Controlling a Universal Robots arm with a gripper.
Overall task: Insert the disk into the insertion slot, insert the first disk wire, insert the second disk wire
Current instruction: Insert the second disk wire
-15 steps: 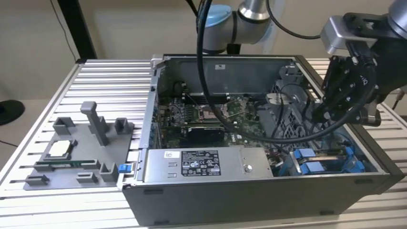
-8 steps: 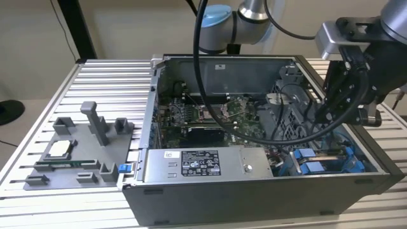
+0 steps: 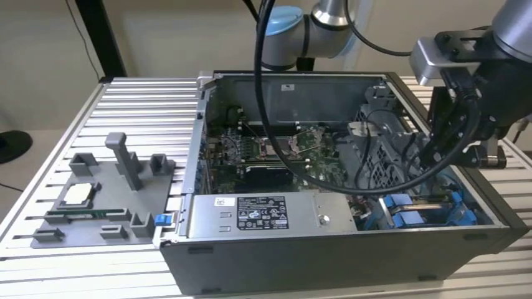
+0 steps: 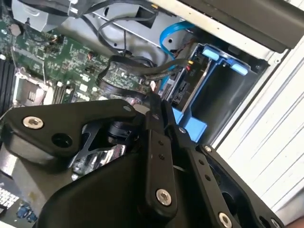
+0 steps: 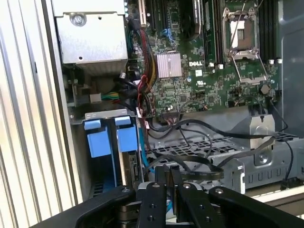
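Note:
The insertion slot (image 3: 428, 212) is the grey bay with blue rails at the case's front corner, on the exterior view's right. Both wrist views show its blue tabs (image 5: 100, 137) (image 4: 223, 57). A thin slab that looks like the disk (image 5: 131, 166) stands on edge beside the tabs, mostly hidden. My gripper (image 3: 434, 163) reaches down into the case just above the bay. Its black fingers (image 5: 161, 178) (image 4: 154, 107) are pressed together, and I cannot tell whether anything is pinched. Black disk wires (image 5: 199, 164) (image 4: 142, 71) loop right at the fingertips, and a blue cable (image 4: 168, 33) curves by the bay.
The open computer case (image 3: 332, 261) lies on a slatted aluminium table (image 3: 141, 99). A grey metal box with a sticker (image 3: 266, 215) sits beside the bay, behind it the motherboard (image 3: 275, 149) and a perforated cage (image 3: 382, 149). A grey fixture with parts (image 3: 99, 199) stands at the exterior view's left.

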